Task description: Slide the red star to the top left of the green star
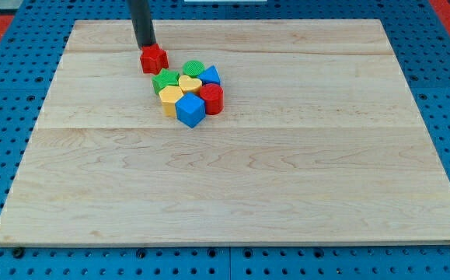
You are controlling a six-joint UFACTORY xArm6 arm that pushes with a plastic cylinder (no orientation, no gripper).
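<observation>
My tip (146, 47) touches the red star (154, 59) from the view's top left. The star sits just top-left of the green star (165, 82), so it looks placed. No fingers exist

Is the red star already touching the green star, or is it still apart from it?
Cannot tell: the red star lies at the upper left of the green star, very close, perhaps touching. My tip is at the red star's top-left edge.

Wooden tabletop (287, 194), my tip (146, 47) touching the red star (154, 59) near the top edge, green star (165, 81) just below-right, tight cluster of blocks toward the top-left corner
</observation>
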